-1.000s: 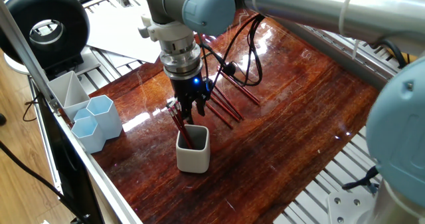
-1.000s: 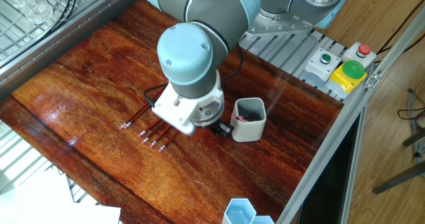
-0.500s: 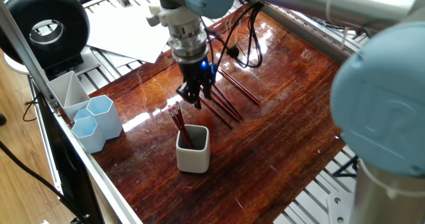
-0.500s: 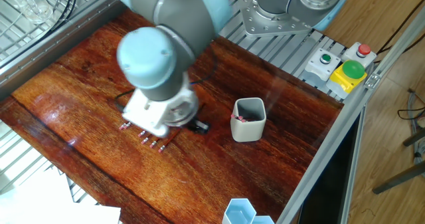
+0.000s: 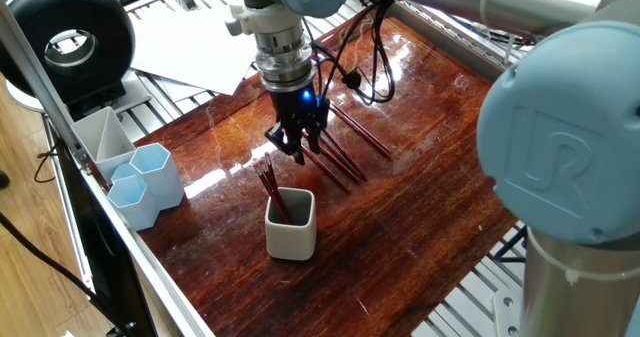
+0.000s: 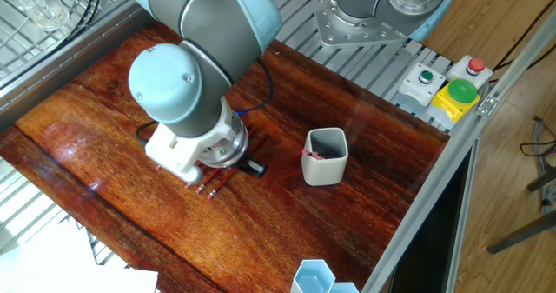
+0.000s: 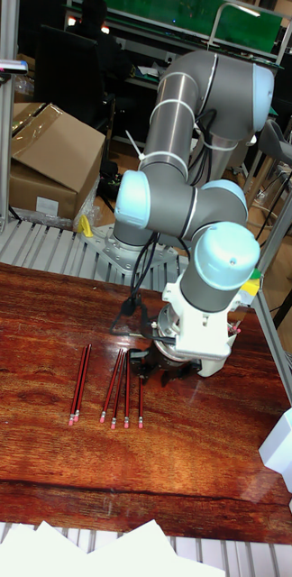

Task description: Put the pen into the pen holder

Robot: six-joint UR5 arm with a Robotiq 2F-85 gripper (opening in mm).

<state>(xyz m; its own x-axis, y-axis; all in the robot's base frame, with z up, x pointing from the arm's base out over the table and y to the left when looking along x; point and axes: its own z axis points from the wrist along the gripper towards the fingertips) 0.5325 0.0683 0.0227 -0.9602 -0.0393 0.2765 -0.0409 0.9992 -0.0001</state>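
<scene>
Fingers of the gripper point(image 5: 297, 147) have been withdrawn from above the pen holder point(image 5: 291, 224) and are now carried empty over the row of pens point(image 7: 119, 389) lying on the surface point(image 5: 430, 187); they are partly spread. A few red pens point(image 5: 271, 191) stand in the holder, so one delivery is judged complete and another pickup is indicated.

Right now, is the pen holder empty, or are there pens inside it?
Not empty. In one fixed view, red pens stand in the pen holder, tips above its rim. The other fixed view shows red ends inside it.
</scene>
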